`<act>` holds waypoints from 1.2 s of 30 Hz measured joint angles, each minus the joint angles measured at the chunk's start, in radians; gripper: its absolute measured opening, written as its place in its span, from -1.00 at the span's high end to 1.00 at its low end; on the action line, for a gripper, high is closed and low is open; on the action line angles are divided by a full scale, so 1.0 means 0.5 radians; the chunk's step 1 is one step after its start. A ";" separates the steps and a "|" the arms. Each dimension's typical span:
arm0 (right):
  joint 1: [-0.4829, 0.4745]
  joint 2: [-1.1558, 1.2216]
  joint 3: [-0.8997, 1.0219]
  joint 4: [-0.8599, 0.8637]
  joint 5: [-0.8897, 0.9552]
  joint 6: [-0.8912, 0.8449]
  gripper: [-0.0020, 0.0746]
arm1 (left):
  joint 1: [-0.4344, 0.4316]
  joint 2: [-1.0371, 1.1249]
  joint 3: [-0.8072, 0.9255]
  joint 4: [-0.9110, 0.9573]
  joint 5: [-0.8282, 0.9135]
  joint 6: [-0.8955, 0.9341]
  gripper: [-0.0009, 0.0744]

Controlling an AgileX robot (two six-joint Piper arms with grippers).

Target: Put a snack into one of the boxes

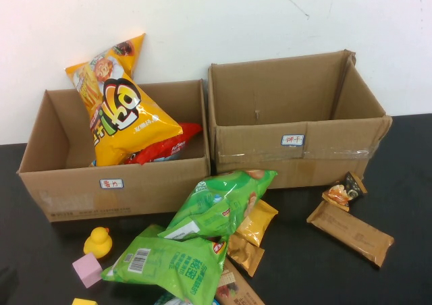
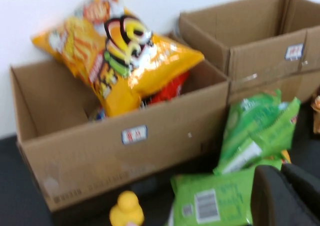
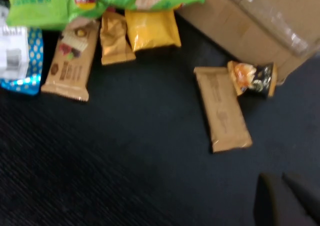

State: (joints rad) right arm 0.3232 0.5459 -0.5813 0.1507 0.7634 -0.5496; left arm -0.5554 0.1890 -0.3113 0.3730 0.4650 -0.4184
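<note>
Yellow chip bag (image 1: 120, 109) is sitting in left box (image 1: 111, 187); right box (image 1: 297, 140) is standing beside it. Left pincer (image 2: 282, 196) and right pincer (image 3: 285, 201) are both hovering closed over the worktop (image 1: 405, 183), gripping nothing.

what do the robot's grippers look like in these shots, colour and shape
Only a corner of each shows, in its own wrist view. The left gripper appears as dark grey to black, rounded, matte finger ends set close together. The right gripper looks the same: dark, smooth, blunt-edged. No cables, markings or arm links are visible, and neither arm appears in the high view.
</note>
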 joint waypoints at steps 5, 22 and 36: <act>0.000 -0.311 0.329 0.081 -0.238 0.000 0.92 | 0.000 0.000 0.000 -0.119 0.103 0.000 0.98; 0.000 -0.405 0.359 0.188 -0.315 0.001 0.94 | 0.000 -0.004 0.003 -0.135 0.120 0.000 0.98; 0.000 -0.405 0.359 0.193 -0.315 0.001 0.94 | 0.901 -0.376 0.304 -0.653 0.137 0.468 0.98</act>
State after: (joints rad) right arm 0.3232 0.3432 -0.4018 0.2471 0.6061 -0.5490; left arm -0.1048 0.0009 -0.1594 0.0464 0.5334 -0.1845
